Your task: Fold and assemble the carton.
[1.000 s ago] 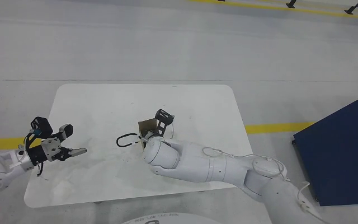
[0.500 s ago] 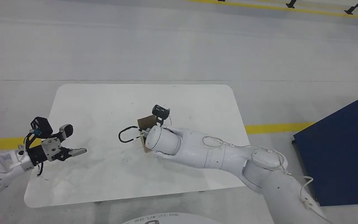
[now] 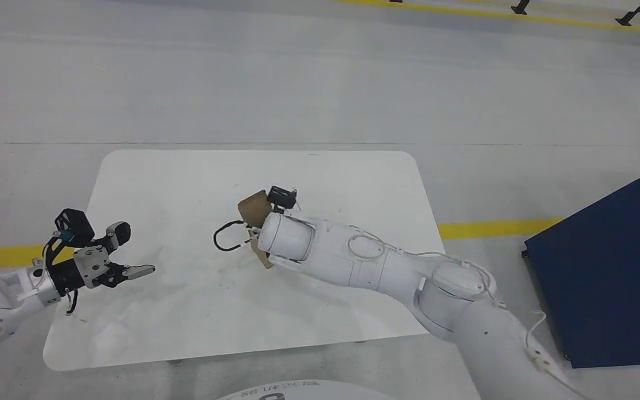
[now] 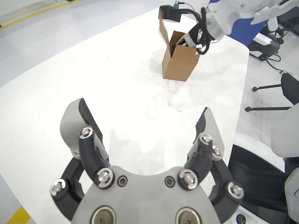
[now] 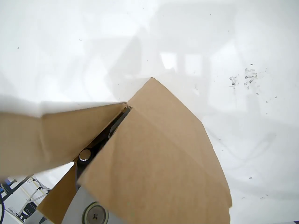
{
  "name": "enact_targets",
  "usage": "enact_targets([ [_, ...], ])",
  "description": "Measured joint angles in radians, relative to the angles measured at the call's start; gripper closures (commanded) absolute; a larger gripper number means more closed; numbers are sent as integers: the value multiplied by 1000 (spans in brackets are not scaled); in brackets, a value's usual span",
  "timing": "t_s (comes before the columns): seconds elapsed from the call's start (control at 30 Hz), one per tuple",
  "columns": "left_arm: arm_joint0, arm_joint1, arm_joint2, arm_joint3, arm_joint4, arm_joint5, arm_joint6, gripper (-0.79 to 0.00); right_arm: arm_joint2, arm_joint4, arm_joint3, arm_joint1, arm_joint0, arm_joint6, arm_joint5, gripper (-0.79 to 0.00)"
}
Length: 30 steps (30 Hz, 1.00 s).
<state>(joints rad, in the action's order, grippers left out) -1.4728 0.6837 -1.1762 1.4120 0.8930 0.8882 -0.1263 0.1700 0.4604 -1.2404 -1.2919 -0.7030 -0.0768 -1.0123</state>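
White table (image 3: 180,190). Right arm (image 3: 380,275) lies across middle, covering most of carton (image 4: 179,64). Carton upright mid-table, long axis vertical, mouth up, one flap raised tall. Right gripper (image 4: 181,43) inside mouth (grip state: cannot tell). Left gripper (image 4: 144,115) spread wide, holding nothing, near table's left edge, well apart from carton.

The right arm (image 3: 380,270) was glossy white, built of thick rounded segments, with a thin pale cable (image 3: 375,268) lying along it. Near its wrist a black cable loop (image 4: 203,31) hung free, and a black camera box (image 4: 170,13) carried a teal plug. The left arm (image 3: 18,290) was white too, black at the wrist. The left gripper (image 4: 143,108) had a grey metal plate (image 4: 144,194), black links pinned with silver screws (image 4: 104,176), and pale grey fingers (image 4: 69,120) – each faced with black ribbed pads (image 4: 90,117).
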Motion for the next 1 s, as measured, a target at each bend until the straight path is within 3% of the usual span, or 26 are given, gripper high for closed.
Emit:
enact_targets([
  [0.43,0,0,0,0,0,0,0,-785,0,-182,182,-100,33,-259,0,0],
  [0.6,0,0,0,0,0,0,0,-785,0,-208,231,-129,45,-298,0,0],
  [0.77,0,0,0,0,0,0,0,-785,10,-175,224,-139,42,-230,0,0],
  [1.0,0,0,0,0,0,0,0,-785,126,-76,68,-99,-61,55,0,0],
])
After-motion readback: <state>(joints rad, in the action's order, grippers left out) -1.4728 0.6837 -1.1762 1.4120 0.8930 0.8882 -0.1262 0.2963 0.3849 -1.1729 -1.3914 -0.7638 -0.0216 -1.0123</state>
